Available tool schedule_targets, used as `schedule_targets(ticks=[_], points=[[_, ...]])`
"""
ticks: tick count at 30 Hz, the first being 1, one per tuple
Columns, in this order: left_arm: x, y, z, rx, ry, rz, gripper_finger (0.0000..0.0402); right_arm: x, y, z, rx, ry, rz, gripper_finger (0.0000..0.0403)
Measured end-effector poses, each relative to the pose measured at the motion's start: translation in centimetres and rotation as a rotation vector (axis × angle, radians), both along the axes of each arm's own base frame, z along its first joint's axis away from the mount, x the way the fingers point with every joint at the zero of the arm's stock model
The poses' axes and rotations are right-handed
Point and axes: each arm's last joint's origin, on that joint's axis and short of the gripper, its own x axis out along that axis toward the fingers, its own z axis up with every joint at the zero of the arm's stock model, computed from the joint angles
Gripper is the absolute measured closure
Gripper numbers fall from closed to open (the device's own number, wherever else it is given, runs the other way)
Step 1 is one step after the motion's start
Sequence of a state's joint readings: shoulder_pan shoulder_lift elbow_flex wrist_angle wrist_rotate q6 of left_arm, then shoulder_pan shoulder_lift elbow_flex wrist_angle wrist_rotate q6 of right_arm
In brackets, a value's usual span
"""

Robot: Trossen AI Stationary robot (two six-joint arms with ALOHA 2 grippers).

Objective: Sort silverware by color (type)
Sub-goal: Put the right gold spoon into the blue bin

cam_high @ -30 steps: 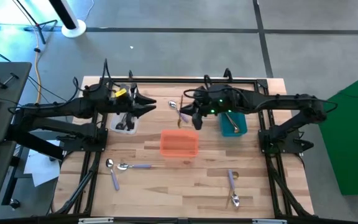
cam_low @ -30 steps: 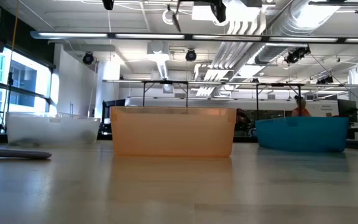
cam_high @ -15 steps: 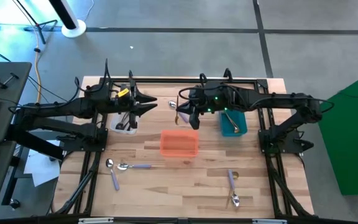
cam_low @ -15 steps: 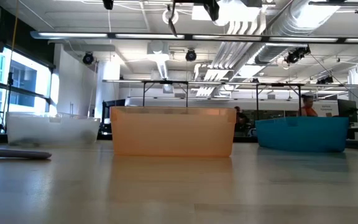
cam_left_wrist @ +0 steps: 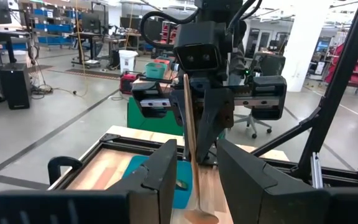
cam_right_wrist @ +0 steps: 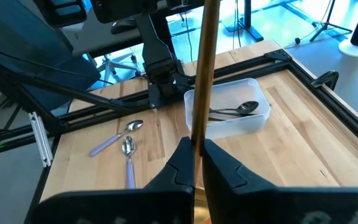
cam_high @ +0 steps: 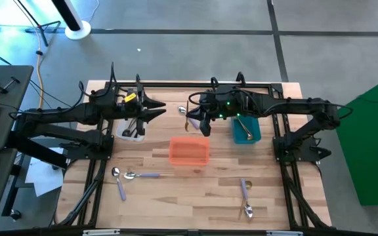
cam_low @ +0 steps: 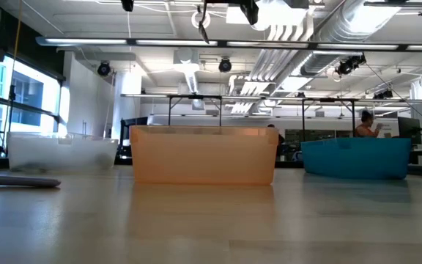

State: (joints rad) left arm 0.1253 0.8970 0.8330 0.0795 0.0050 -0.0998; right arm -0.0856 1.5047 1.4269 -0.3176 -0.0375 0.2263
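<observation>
The wooden table (cam_high: pixel 195 187) is framed by black rails, and three bins are set across its far half so that each colour has its own destination: the clear bin (cam_high: pixel 131 129) at the left, the orange bin (cam_high: pixel 189 151) in the middle and the teal bin (cam_high: pixel 246 129) at the right. The clear bin is seen to hold black spoons (cam_right_wrist: pixel 235 111), and a gold piece appears to lie in the teal bin, though this is hard to confirm from above. The left gripper (cam_high: pixel 157 113) is held raised beside the clear bin with its fingers (cam_left_wrist: pixel 166 165) spread and nothing between them; it is judged to be waiting, aimed across the table toward the other arm. The right gripper (cam_high: pixel 200 123) is raised above the table between the clear and teal bins, its fingers (cam_right_wrist: pixel 225 167) pressed together on the handle of a gold spoon (cam_left_wrist: pixel 191 155), which hangs bowl-down so that it can be lowered into a bin. The teal bin is judged the likely target. Unsorted pieces remain on the near half of the table: lavender-handled spoons (cam_high: pixel 133 176) at the near left and a lavender-handled spoon and a gold spoon at the near right, well apart from the bins. A further spoon (cam_high: pixel 182 110) lies at the far edge between the two grippers.
</observation>
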Motion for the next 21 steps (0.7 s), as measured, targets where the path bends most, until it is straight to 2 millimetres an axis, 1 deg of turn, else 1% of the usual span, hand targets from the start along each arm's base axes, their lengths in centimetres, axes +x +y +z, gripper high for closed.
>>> schedule_targets(ticks=[7,16,21], points=[[0.0,0.0,0.0,0.0,0.0,0.001,0.0296,0.0,-0.4,0.0,0.002,0.0,-0.011,0.0403],[0.0,0.0,0.0,0.0,0.001,0.002,0.0296,-0.1,-0.5,0.0,0.01,0.004,-0.006,0.0403],[0.0,0.0,0.0,0.0,0.001,0.002,0.0296,-0.5,-1.1,-0.9,0.019,0.104,-0.035,0.0403]])
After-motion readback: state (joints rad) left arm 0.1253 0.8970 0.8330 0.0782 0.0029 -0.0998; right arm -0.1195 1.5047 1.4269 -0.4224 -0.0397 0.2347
